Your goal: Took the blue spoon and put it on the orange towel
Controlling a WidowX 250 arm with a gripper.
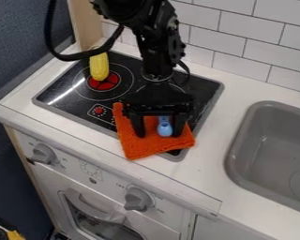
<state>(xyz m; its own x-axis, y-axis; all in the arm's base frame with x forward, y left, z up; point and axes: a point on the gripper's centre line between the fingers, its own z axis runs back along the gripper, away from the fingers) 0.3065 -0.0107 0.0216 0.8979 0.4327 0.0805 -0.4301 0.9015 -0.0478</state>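
"Blue spoon (165, 129), is that job finished?"

"Nearly, I'd say. Biggest first: white counter (224, 86) across the middle of the frame, black cooktop (71, 79) set into it left of centre, grey sink (265, 154) at the right edge."

"And the arm (159, 42)?"

"Down from the top edge, with the gripper (157, 132) hanging near the centre. Fingers spread, one to each side of the spoon."

"Not pinching it, then?"

"Doesn't look it. Orange towel (140, 149) shows between one finger and the spoon; the other finger is just beside it, touching or not, I can't tell."

"So it's on the towel?"

"Seems to be lying there, just below centre. The towel itself overhangs the cooktop's front edge. Yellow corn (99, 67) sits upper left, no part of this."

"What's left?"

"Only lifting the gripper clear, I reckon, without nudging the spoon."
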